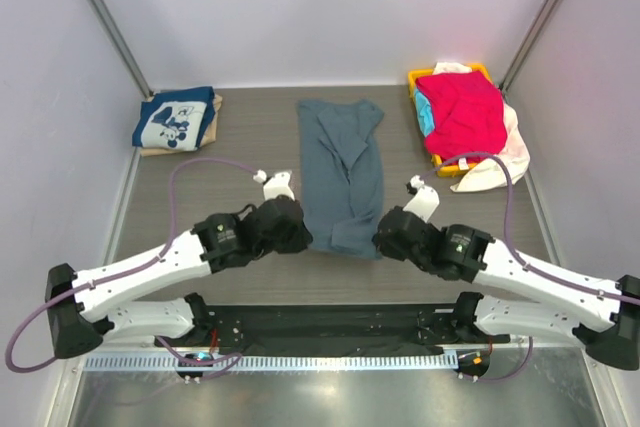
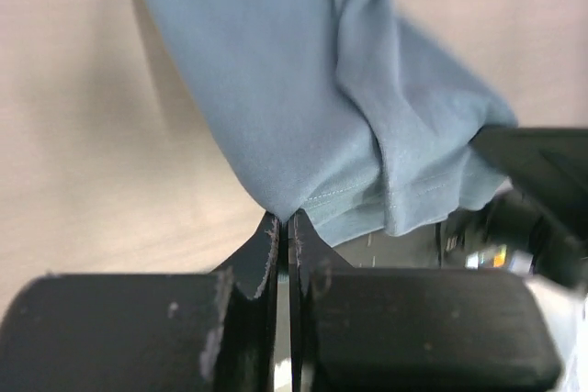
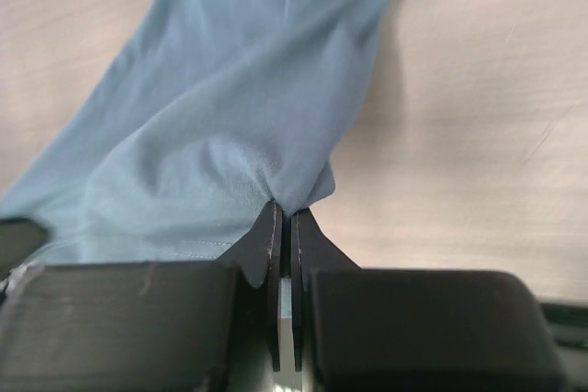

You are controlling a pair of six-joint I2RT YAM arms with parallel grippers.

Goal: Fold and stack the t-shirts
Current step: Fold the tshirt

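top view of a grey wood-grain table [image 1: 240, 157], with two white-and-black robot arms reaching in from the bottom edge. a slate blue-grey t-shirt [image 1: 345, 167] lies in the centre of the frame, folded into a narrow strip. its long axis runs straight up and down the frame, from the far side of the table toward the arms.

the left gripper [image 1: 303, 235] is at the strip's lower left corner and the right gripper [image 1: 384, 238] is at its lower right corner. the whole shirt therefore stretches away from both, toward the top of the frame, and each arm is about equally near its own corner. in both wrist views the jaws are pressed together on a pinch of the bottom hem, with cloth bunched at the tips.

the likely next move is to carry that hem up the frame, folding the strip across its long axis, with both arms travelling together.

at upper left, a folded navy tee [image 1: 175, 119] with a white cartoon print rests on a tan tee [image 1: 214, 122]. at upper right, a yellow basket [image 1: 415, 78] holds a red tee [image 1: 462, 112] and other loose tees.
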